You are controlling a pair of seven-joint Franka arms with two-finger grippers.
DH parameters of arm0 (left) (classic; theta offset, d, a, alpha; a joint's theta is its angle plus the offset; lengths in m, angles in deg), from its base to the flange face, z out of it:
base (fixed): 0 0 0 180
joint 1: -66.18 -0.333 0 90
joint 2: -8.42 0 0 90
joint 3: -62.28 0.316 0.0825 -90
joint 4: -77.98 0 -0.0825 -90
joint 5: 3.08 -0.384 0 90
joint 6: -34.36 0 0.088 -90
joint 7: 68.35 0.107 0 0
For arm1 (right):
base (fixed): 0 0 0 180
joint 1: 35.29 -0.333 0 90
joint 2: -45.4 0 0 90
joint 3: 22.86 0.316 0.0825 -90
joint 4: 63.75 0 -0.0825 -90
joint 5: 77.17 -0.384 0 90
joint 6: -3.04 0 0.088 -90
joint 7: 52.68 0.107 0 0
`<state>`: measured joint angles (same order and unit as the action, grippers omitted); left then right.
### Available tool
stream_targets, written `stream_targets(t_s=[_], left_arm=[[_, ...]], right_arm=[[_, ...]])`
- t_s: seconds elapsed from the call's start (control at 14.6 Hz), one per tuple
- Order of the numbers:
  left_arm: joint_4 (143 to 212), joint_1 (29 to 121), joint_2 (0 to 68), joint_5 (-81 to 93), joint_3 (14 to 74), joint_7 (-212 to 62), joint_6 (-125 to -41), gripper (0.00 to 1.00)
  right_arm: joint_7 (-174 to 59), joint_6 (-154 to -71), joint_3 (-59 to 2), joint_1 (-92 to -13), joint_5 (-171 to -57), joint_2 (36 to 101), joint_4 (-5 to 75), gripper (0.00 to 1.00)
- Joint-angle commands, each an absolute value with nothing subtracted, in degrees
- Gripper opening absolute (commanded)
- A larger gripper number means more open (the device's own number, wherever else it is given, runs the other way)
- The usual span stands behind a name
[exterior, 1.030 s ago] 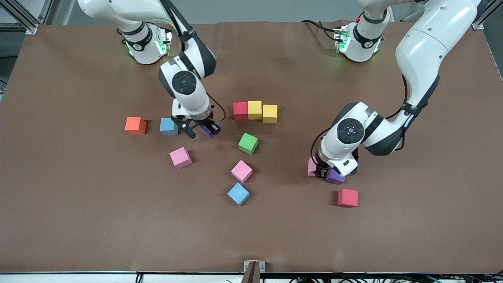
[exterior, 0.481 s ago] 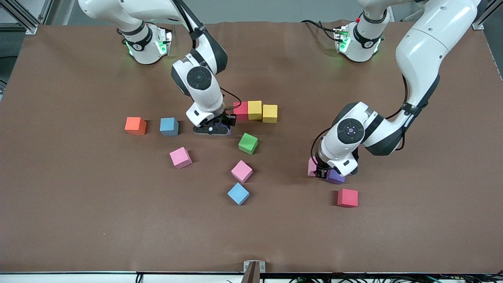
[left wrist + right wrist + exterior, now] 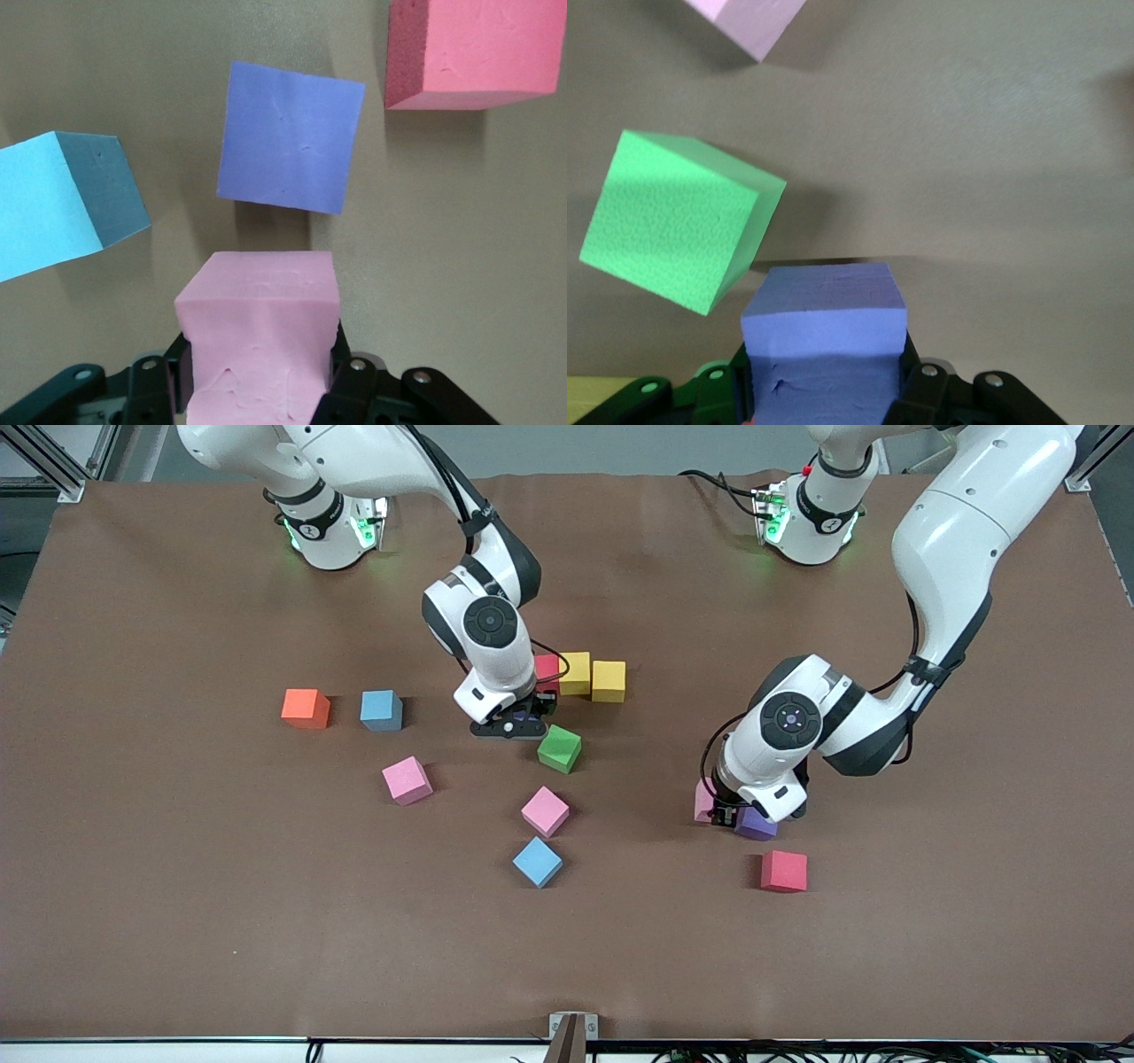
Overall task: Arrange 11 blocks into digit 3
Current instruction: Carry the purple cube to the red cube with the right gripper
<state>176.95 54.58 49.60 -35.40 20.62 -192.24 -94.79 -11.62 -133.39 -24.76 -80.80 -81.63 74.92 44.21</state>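
We note the right gripper (image 3: 824,390) pinching a purple block (image 3: 824,341) beside the green block (image 3: 559,747), the left gripper (image 3: 261,390) pinching a pink block (image 3: 260,350) by another purple block (image 3: 291,137)

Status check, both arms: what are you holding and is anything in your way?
Right end effector shut on purple block, beside the red-yellow row. Left end effector shut on pink block, by second purple block. Green block crowds the right.
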Motion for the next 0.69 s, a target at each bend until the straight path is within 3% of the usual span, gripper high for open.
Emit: stream_targets(t_s=[0.0, 0.62], left_arm=[[177.0, 54.7, 48.7, -36.0, 20.6, -193.2, -93.8, 0.31], [177.0, 54.7, 48.7, -36.0, 20.6, -193.2, -93.8, 0.31]], right_arm=[[-10.2, -133.2, -25.1, -82.6, -82.0, 75.5, 43.5, 0.00], [-5.4, -134.6, -25.1, -85.1, -82.1, 77.0, 43.4, 0.00]])
